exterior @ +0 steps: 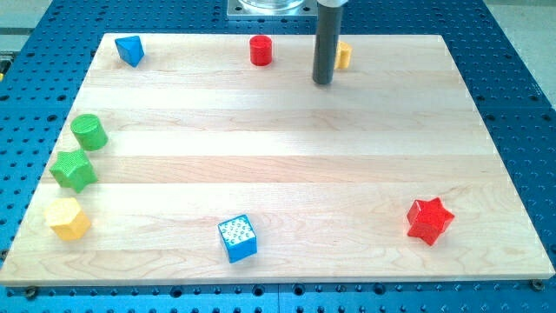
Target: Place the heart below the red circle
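The red circle (261,49) stands near the view's top edge of the wooden board (287,139), a little left of centre. A yellow block (344,55), likely the heart, sits to its right and is partly hidden behind my rod. My tip (323,83) rests on the board just left of and slightly below that yellow block, and to the right of the red circle. I cannot tell whether the tip touches the yellow block.
A blue block (130,49) lies at the top left. A green cylinder (89,131), a green star (73,169) and a yellow hexagon (68,217) line the left edge. A blue cube (237,238) sits at bottom centre, a red star (429,220) at bottom right.
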Robot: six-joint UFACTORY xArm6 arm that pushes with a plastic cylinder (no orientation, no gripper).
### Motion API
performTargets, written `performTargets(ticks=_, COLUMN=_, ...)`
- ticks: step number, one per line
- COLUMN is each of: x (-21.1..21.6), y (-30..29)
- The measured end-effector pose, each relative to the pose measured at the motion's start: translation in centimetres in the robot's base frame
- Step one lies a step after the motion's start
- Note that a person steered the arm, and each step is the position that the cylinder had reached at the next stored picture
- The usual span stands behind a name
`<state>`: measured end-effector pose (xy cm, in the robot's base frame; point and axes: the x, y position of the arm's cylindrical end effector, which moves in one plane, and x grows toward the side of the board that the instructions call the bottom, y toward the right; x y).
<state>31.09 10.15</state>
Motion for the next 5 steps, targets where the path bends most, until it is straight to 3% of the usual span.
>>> performTargets(ticks=1, x=-3.8, y=6.2)
performTargets(ticks=3, x=-7.0, y=3.9)
performTargets(ticks=5, x=-7.3, y=3.8)
